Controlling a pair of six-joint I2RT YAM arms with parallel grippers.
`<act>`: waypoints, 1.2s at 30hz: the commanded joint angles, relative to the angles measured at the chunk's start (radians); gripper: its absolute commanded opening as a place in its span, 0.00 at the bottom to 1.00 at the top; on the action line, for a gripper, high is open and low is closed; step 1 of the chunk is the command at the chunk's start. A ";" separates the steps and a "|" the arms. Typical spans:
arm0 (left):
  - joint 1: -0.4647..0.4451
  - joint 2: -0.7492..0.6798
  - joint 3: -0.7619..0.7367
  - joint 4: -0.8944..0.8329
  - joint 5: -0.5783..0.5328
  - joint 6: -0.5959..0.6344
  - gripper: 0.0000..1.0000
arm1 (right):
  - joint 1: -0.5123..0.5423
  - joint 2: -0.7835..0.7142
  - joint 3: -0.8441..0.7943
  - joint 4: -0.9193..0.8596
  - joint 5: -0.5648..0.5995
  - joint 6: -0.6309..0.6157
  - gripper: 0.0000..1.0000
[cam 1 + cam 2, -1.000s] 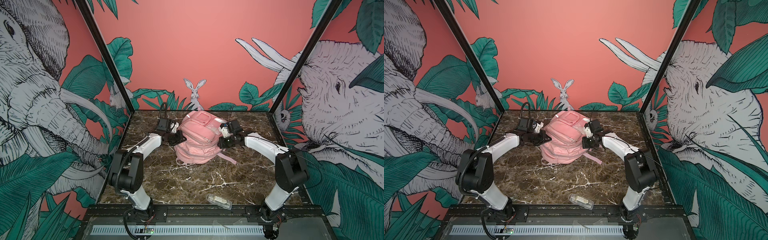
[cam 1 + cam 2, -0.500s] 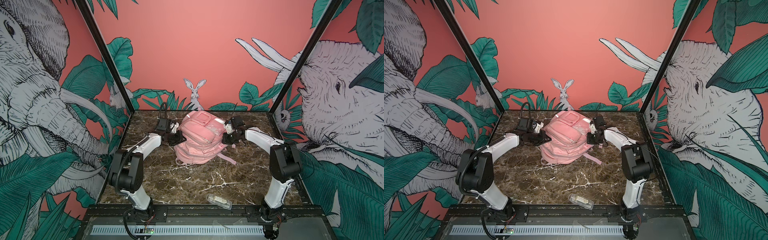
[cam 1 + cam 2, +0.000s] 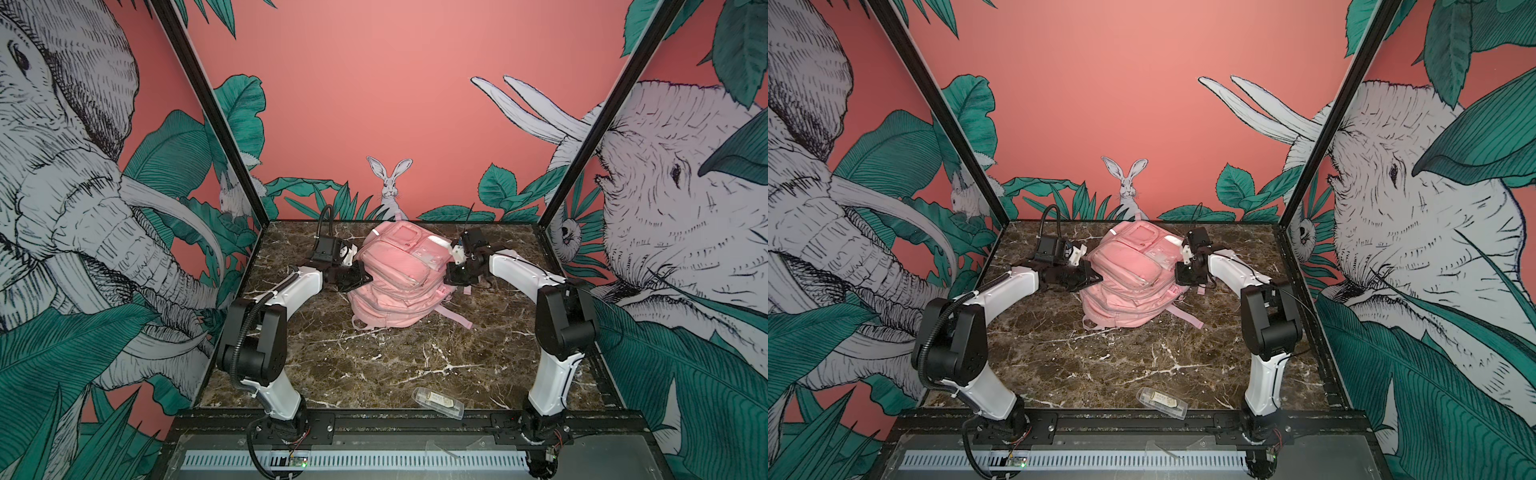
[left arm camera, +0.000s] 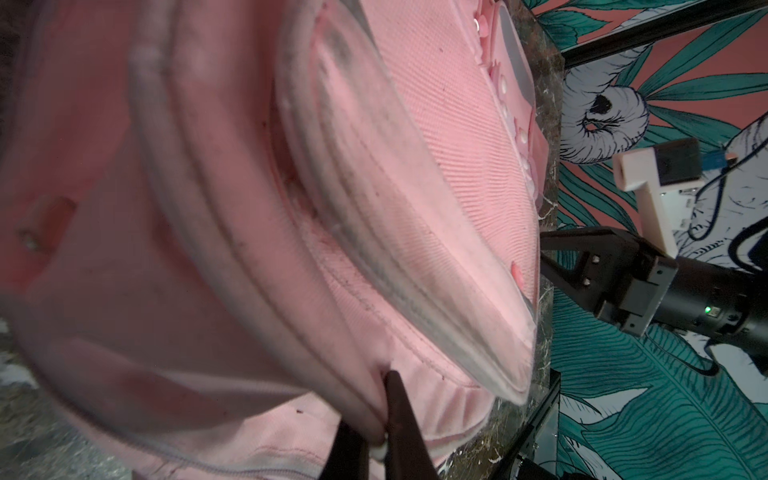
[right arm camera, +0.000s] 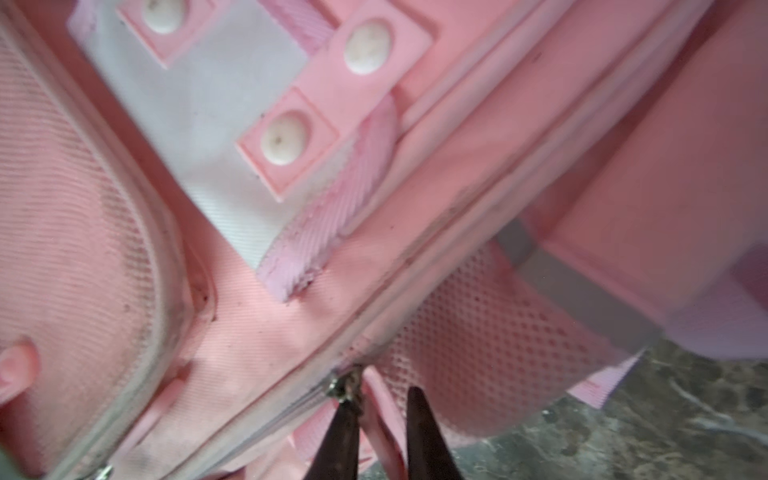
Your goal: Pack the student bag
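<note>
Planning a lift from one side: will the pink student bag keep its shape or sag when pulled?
Likely floppy: the student bag slumps on the table, its fabric puckered where the left gripper pinches it. Probably will not roll; it lies broad and low. A loose strap may drag.

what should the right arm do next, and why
Probably finish opening the right arm's fingers to let go of the pink zip pull tab lying between them; they are already parting, and the left arm's fingers pinch the soft pink fabric backpack, bracing it.

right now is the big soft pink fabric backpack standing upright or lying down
Lying down: the pink fabric backpack rests on the brown marble tabletop with its front pockets facing up in both top views.
</note>
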 commanded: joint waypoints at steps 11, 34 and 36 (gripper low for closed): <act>-0.005 0.004 0.000 0.030 -0.029 0.003 0.11 | 0.076 -0.250 -0.198 0.089 0.066 -0.019 0.41; -0.005 -0.045 0.134 -0.100 -0.184 0.113 0.56 | 0.187 -0.158 -0.188 0.347 -0.161 0.011 0.61; -0.004 -0.023 0.142 -0.084 -0.191 0.112 0.56 | 0.183 -0.136 -0.187 0.375 -0.170 0.019 0.62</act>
